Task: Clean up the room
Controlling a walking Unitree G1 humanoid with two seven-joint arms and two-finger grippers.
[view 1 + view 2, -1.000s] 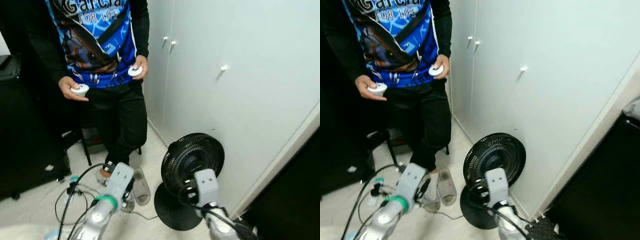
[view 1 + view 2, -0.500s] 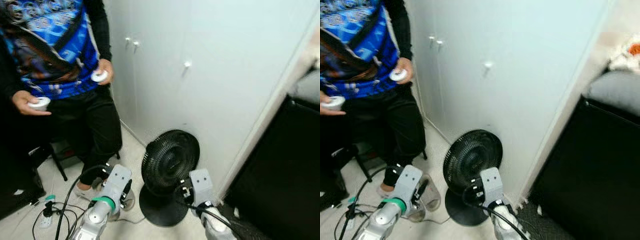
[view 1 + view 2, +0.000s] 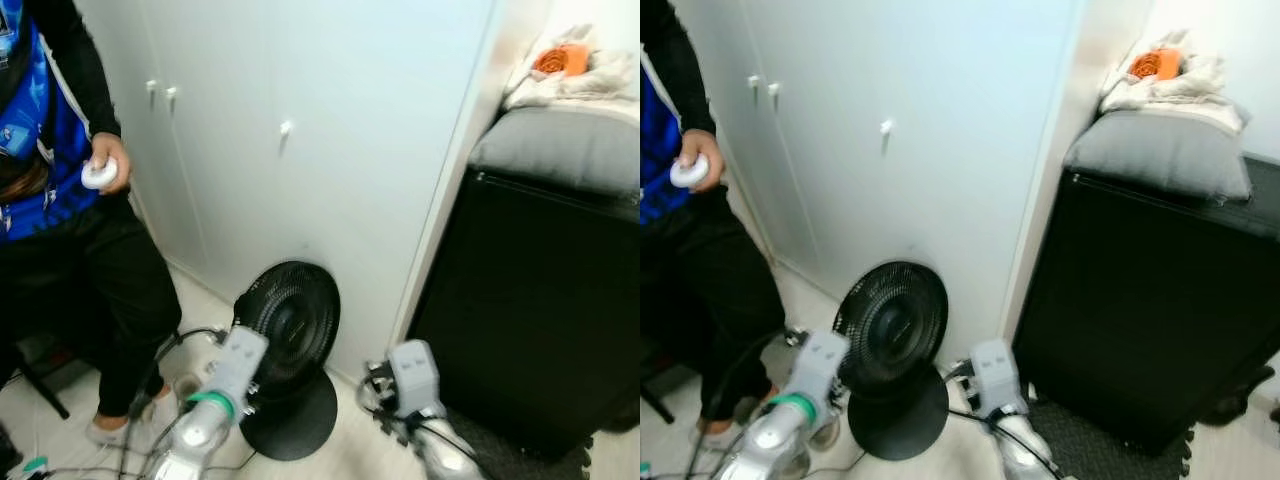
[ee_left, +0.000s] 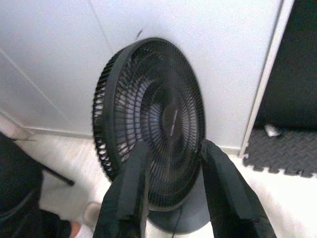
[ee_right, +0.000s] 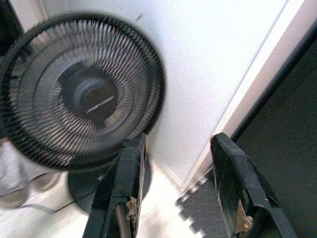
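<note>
A black fan (image 3: 287, 330) stands on its round base on the pale floor (image 3: 340, 455), close against the white wardrobe (image 3: 330, 150). The left gripper (image 4: 171, 186) hangs low in front of the fan, fingers spread apart, holding nothing. The right gripper (image 5: 178, 193) hangs beside the fan, toward the wardrobe's corner, fingers also spread and empty. Right of the wardrobe stands a black cabinet (image 3: 1150, 320) with a grey cushion (image 3: 1165, 150) and crumpled cloth (image 3: 1165, 70) on top. A person (image 3: 60, 250) stands at left, a white controller (image 3: 98, 175) in hand.
</note>
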